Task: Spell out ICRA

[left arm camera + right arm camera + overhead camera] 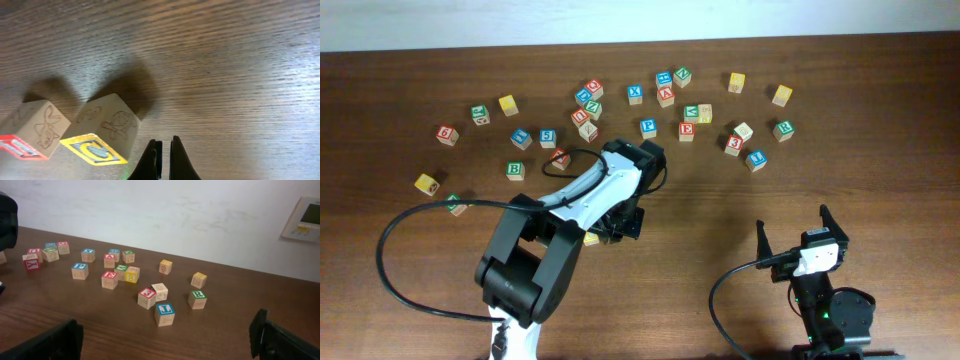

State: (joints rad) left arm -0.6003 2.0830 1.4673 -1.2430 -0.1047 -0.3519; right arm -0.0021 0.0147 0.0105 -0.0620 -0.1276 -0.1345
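In the left wrist view a yellow C block (100,136) stands on the wooden table, with a red-faced block (31,131) close on its left whose letter I cannot read. My left gripper (166,150) is shut and empty, just right of the C block. In the overhead view it (610,230) is low at the table's middle, and only a corner of the C block (590,238) shows. My right gripper (798,232) is open and empty near the front right. Ahead of it lie a blue I-like block (164,314) and a green R block (198,299). A red A block (666,96) lies at the back.
Several other letter blocks are scattered along the back half of the table, from a yellow one (426,183) at the left to a yellow one (781,95) at the right. The left arm's black cable (395,235) loops over the front left.
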